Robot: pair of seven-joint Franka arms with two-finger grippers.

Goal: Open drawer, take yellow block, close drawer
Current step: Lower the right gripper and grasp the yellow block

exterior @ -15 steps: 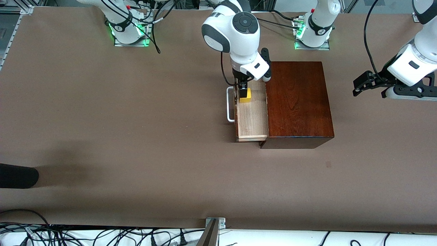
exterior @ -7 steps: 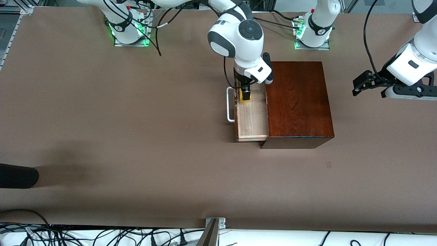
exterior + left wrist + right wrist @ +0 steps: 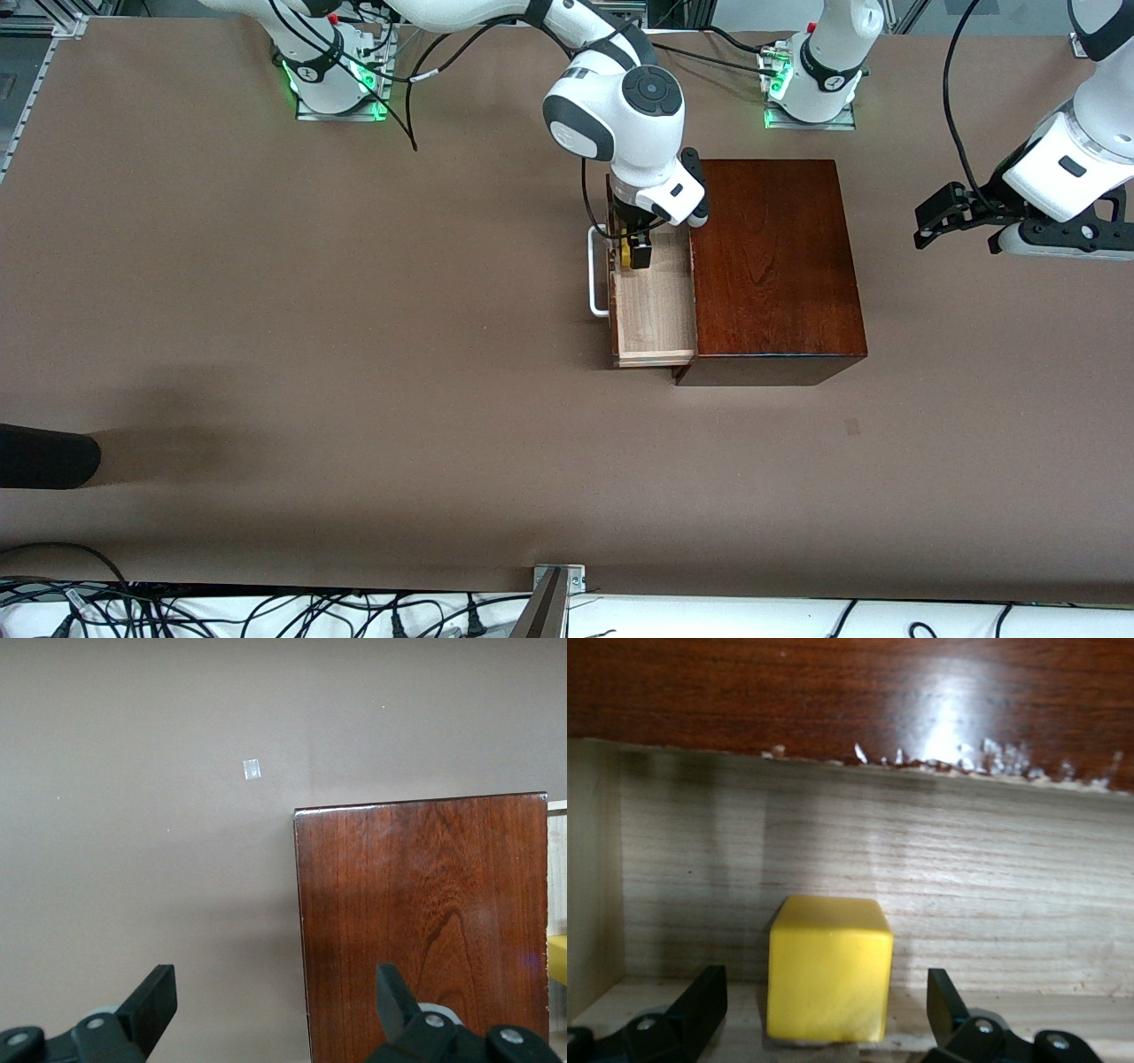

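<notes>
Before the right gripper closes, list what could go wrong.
1. In the right wrist view the yellow block sits between the open fingers, roughly centred; closing may nudge or twist it.
2. The right gripper is down inside the drawer, close to its wall by the white handle; a sideways lift could scrape the wall.
3. The left gripper waits open, clear of the wooden box.

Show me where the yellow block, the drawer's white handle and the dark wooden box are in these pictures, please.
yellow block (image 3: 828, 967): right wrist view, the middle of its front face.
white handle (image 3: 594, 270): front view, the long bar of the U.
wooden box (image 3: 775, 257): front view, the middle of its glossy top.
</notes>
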